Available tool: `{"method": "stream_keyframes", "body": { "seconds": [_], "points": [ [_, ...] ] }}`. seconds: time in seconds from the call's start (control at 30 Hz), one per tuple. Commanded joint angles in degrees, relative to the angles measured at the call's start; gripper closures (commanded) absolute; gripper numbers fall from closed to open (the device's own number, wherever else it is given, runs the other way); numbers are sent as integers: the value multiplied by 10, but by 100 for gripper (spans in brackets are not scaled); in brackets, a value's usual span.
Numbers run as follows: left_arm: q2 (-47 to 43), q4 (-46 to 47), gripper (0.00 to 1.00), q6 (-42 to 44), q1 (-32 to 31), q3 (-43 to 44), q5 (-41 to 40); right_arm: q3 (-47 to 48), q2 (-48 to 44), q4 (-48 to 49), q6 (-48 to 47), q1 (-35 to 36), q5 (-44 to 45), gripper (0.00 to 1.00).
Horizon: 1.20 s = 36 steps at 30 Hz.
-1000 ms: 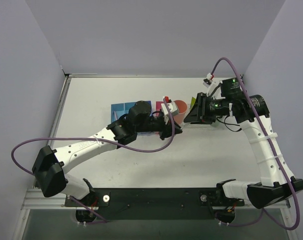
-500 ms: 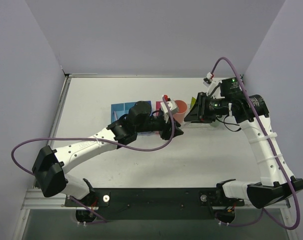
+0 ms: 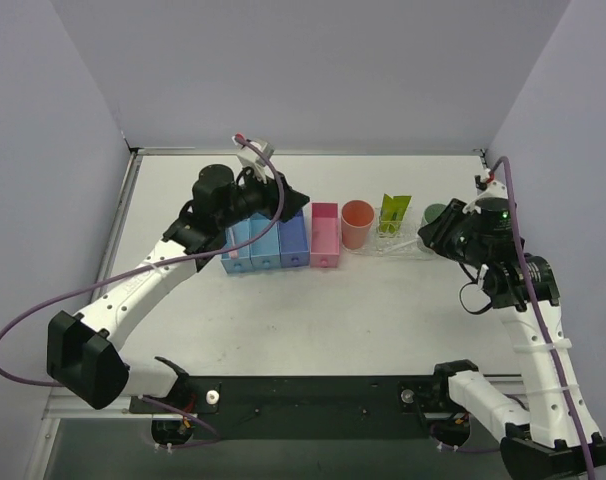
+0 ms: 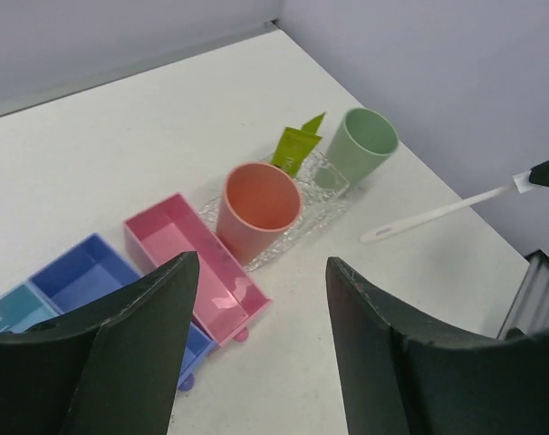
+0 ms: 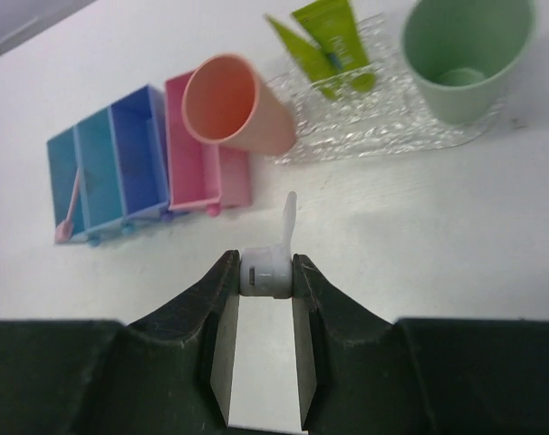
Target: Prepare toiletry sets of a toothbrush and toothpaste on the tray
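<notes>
- Now the right gripper point(image 5: 265, 272) pinches the white handle of a toothbrush point(image 5: 289, 213), with both fingers pressed against it
- That toothbrush is held above the table point(image 3: 383, 320), on the near side of the tray point(image 5: 383, 122) and not touching it; in the right wrist view its free end points toward the gap between the pink box point(image 5: 195, 159) and the tray
- The left wrist view shows the same brush as a thin white stick reaching in from the right, just beside the tray's near edge
- The left gripper point(image 4: 259, 299) hangs with its fingers spread wide and nothing between them; in the top view it sits over the blue bins point(image 3: 266, 242)
- The tray is clear and bumpy, and lies to the right of the pink box
- An orange cup point(image 5: 234, 104) stands at the tray's left end and a green cup point(image 5: 465, 54) at its right end
- Two lime toothpaste tubes point(image 5: 333, 41) stand on the tray between the cups, touching each other
- A second toothbrush point(image 5: 69, 208) with a pinkish end lies at the teal end of the blue bins; which compartment it is in cannot be told
</notes>
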Motion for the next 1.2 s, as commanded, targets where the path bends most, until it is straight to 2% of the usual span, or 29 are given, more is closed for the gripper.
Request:
{"method": "stream_keyframes", "body": {
  "seconds": [0.0, 0.13, 0.43, 1.17],
  "points": [
    [-43, -13, 32, 10, 33, -6, -20, -57, -24, 130, 13, -27, 114, 100],
    [-54, -15, 32, 20, 59, -13, -12, -79, -24, 170, -2, -45, 143, 100],
    [-26, -22, 32, 30, 82, 13, -2, -126, -16, 249, 17, -68, 141, 100],
    [-1, -25, 31, 42, 112, 27, 6, -136, 37, 255, 32, -72, 116, 100]
  ]
}}
